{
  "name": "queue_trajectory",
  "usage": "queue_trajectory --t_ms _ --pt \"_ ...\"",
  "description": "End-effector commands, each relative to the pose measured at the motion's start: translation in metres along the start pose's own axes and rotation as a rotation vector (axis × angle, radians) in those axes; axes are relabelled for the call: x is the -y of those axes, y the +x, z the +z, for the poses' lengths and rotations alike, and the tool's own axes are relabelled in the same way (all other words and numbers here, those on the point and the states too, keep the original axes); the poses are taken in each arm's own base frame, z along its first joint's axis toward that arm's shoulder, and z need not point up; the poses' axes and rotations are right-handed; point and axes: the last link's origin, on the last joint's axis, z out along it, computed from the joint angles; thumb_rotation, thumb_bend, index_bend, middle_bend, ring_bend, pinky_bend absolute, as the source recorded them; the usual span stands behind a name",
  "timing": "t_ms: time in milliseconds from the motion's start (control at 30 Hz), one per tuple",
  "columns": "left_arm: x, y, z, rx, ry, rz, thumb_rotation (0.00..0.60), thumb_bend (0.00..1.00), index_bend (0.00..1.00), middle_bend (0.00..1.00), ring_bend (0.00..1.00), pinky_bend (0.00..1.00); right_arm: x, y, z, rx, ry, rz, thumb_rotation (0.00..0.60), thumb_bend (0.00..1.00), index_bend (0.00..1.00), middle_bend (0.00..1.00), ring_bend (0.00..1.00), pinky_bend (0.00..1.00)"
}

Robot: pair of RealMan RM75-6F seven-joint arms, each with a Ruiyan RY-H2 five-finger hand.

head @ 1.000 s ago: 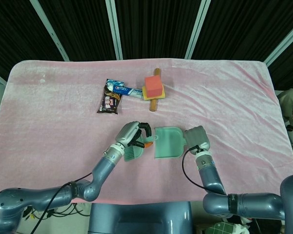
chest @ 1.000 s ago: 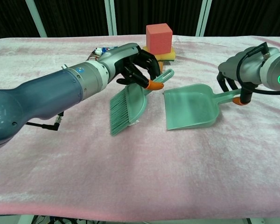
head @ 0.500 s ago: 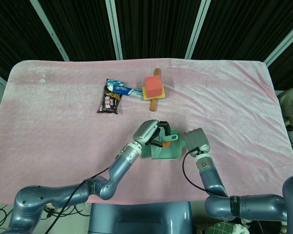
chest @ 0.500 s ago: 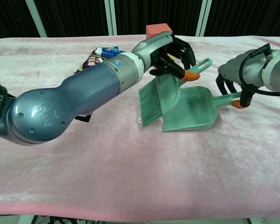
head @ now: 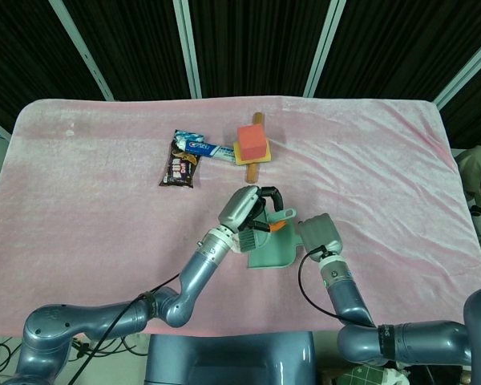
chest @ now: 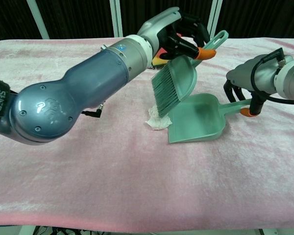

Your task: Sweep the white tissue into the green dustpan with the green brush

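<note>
Since half a second ago my brush (chest: 174,83) has risen off the cloth and swung up toward 12 o'clock, and that has uncovered the tissue (chest: 157,119), which was hidden under the bristles before. The pan (chest: 198,118) has also slid a little toward me and to 7 o'clock, its mouth now tilted at the tissue.

By my reading the sweep is not finished. The tissue lies crumpled on the pink cloth (chest: 137,181), touching or just beside the pan's front left corner, outside the lip rather than in the tray. In the head view my left arm hides it, so I go by the chest view alone. What is left is one more stroke: bring the bristles down at the tissue's 9 o'clock side and push it toward 3 o'clock, over the lip.

From the tissue, the bristle tips hang just above it at about 1 o'clock, not touching. My left hand (chest: 179,34) sits further up along the same line, fingers wrapped around the brush handle near the brush head, gripping it firmly. My right hand (chest: 247,83) is at 3 o'clock from the tissue, beyond the tray, fingers curled down around the pan's handle and holding it steady on the cloth.

Far off at 12 o'clock a red block (head: 252,141) and snack packets (head: 186,158) lie well apart from all this.
</note>
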Motion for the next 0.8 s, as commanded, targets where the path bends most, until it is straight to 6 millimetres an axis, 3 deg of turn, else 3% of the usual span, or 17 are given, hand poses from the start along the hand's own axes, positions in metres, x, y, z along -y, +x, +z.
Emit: queue_trajectory --t_ms 33,433,800 --pt "0.009 0.008 -0.008 0.01 0.014 0.023 0.6 0.32 0.64 0.66 0.86 1.0 0.001 0.0 0.0 0.001 0.002 0.002 0.6 0.51 0.68 0.67 0.75 0.76" --pt "0.041 0.02 -0.036 0.053 0.099 0.071 0.6 0.32 0.64 0.66 0.86 1.0 0.014 0.002 -0.002 -0.002 0.032 -0.003 0.6 0.51 0.68 0.67 0.75 0.76" --pt "0.045 0.0 -0.03 0.074 0.113 0.065 0.6 0.32 0.65 0.67 0.86 1.0 0.017 0.002 -0.003 0.002 0.039 0.006 0.6 0.51 0.68 0.67 0.75 0.76"
